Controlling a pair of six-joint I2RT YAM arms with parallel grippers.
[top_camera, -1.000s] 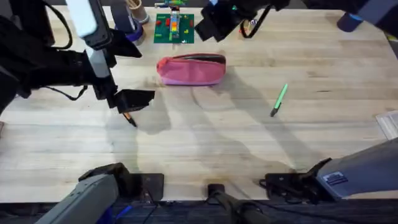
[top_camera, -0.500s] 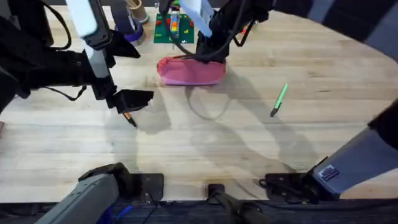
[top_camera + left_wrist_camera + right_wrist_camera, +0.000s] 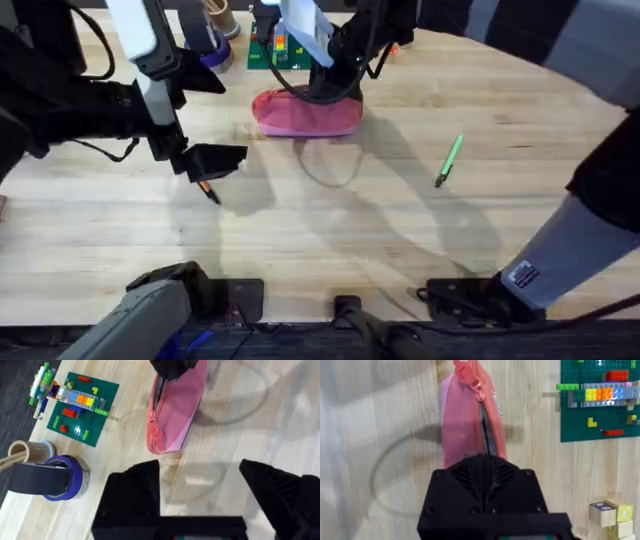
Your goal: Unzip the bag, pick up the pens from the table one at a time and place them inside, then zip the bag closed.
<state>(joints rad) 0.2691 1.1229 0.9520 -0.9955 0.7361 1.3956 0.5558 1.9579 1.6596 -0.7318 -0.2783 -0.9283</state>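
Though planted on top of the bag at the zipper line, impossible to tell whether the right gripper is clamped on the fabric or merely resting there. Bag lying toward the far side of the table, just in front of the green brick plate, with a dark slit showing along the zipper. Risk from here: dragging the whole soft pouch, with nothing pinning its other end. Left gripper spread wide and empty, well above the table near the orange pen; could knock it askew on descent. Green pen well apart, to the right.
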